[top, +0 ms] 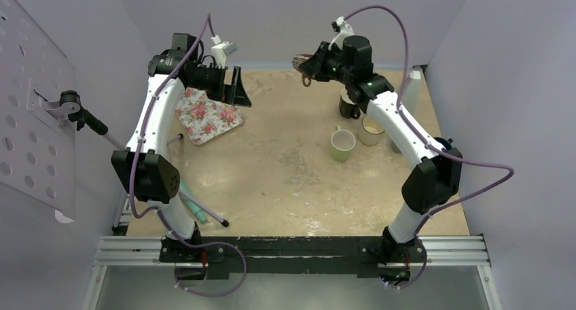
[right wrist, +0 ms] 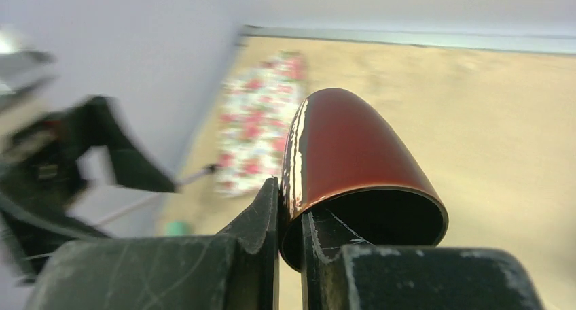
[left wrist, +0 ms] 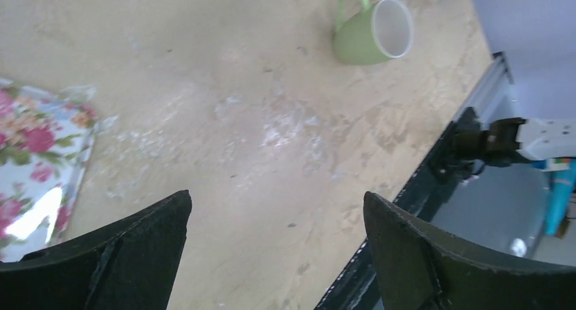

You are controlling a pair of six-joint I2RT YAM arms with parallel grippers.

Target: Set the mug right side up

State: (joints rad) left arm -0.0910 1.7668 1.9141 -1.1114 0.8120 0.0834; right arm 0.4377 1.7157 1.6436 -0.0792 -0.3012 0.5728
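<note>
Right fingers (right wrist: 261, 215) clamp the red mug (right wrist: 353, 140) by its rim, arm up high; left fingers (left wrist: 136, 235) spread wide

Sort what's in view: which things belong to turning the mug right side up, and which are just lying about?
In the job:
- dark red mug
- right fingers, pinching its rim

Lying about:
- green mug
- cream mug
- black mug
- floral-print pouch

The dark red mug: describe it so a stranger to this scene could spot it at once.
Look to the table's far edge. There the right gripper pinches the dark red mug's rim. Only it is airborne; the green mug and cream mug rest below.
</note>
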